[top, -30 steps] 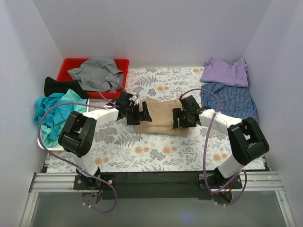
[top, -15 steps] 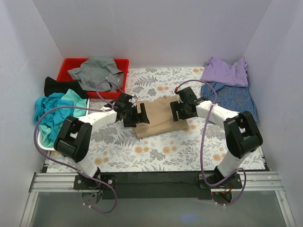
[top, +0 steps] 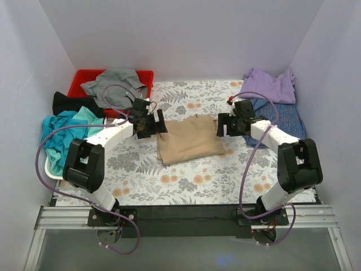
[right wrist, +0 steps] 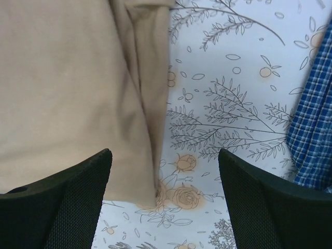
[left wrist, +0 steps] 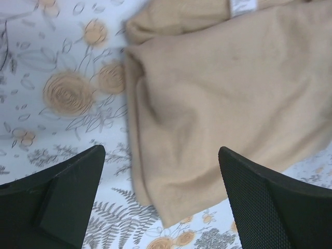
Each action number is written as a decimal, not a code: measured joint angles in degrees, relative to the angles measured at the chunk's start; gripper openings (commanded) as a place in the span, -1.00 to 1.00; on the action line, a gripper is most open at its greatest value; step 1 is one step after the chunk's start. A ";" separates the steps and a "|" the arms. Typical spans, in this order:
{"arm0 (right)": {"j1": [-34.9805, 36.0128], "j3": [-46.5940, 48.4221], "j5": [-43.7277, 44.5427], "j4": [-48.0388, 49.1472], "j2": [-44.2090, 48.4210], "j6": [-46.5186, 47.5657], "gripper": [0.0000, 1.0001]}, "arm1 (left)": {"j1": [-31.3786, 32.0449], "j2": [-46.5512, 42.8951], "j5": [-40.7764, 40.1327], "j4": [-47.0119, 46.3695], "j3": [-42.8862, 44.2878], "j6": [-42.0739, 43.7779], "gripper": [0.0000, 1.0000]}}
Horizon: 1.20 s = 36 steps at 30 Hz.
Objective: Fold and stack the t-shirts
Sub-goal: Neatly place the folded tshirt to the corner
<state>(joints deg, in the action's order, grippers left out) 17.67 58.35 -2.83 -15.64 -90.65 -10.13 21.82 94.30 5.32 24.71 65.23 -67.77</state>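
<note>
The folded tan shirt [top: 189, 141] is lying between the left gripper [top: 151, 125] and right gripper [top: 225, 125], both standing open and empty beside its edges. Folding is seemingly finishing; stacking is calling for a fresh grasp.

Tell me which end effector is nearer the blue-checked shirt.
Right. The right end effector is just beside the blue-checked shirt; the left end effector is beyond the tan shirt, at its opposite side.
</note>
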 measured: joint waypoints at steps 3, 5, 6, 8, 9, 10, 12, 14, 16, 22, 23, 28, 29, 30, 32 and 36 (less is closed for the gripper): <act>-3.82 -1.14 -5.14 1.81 -3.48 0.00 0.78 | -1.14 0.00 0.42 0.66 -3.04 -0.22 0.81; -5.73 -1.14 -8.57 3.45 -5.84 0.04 0.77 | -1.66 -0.02 0.74 0.96 -4.11 -0.33 0.81; -6.34 -1.14 -9.86 4.35 -6.80 0.04 0.78 | -1.88 -0.13 0.92 0.90 -4.44 -0.33 0.81; -7.32 -1.14 -12.98 5.86 -8.70 0.07 0.78 | -2.19 -0.55 1.16 0.85 -4.83 -0.31 0.81; -7.85 -0.70 -14.97 6.75 -9.55 0.07 0.77 | -2.25 -0.81 1.20 0.81 -4.83 -0.22 0.81; -8.28 0.02 -16.87 7.76 -10.54 0.09 0.80 | -2.32 -1.11 1.25 0.61 -4.83 -0.17 0.81; -8.94 1.62 -21.29 9.79 -13.05 0.09 0.82 | -2.67 -1.66 1.33 0.44 -4.83 -0.09 0.81; -9.18 3.34 -26.18 11.65 -15.58 0.04 0.93 | -2.91 -1.95 1.66 0.11 -4.85 0.02 0.81; -9.18 4.68 -30.16 13.33 -17.59 0.11 0.94 | -3.10 -1.97 2.16 -0.37 -4.90 0.07 0.80; -8.83 5.66 -38.05 16.13 -20.52 1.40 0.97 | -3.52 -0.74 5.44 -4.37 -5.90 -0.44 0.81; -8.55 5.66 -38.36 16.20 -20.61 1.62 0.97 | -3.61 0.07 6.32 -5.42 -5.97 -0.66 0.81; -5.53 5.66 -38.05 16.20 -20.63 2.95 0.97 | -3.63 5.25 10.95 -10.93 -7.74 -2.67 0.81; -4.63 5.66 -37.81 16.28 -20.63 3.04 0.97 | -3.76 5.77 12.44 -12.28 -7.93 -3.28 0.81; -3.67 5.66 -37.53 16.39 -20.63 3.08 0.97 | -3.87 5.79 13.33 -14.03 -8.17 -3.72 0.82; -1.57 5.68 -36.87 17.03 -20.81 3.02 0.97 | -3.93 6.49 15.19 -16.79 -9.05 -4.94 0.81; 2.69 6.49 -35.87 18.82 -21.68 2.25 0.90 | -4.04 8.00 20.52 -22.62 -10.08 -7.48 0.81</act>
<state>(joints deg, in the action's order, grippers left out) 20.36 64.84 -38.70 3.18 -112.33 -7.88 17.78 102.30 25.85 2.09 55.16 -75.24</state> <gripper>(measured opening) 0.976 0.905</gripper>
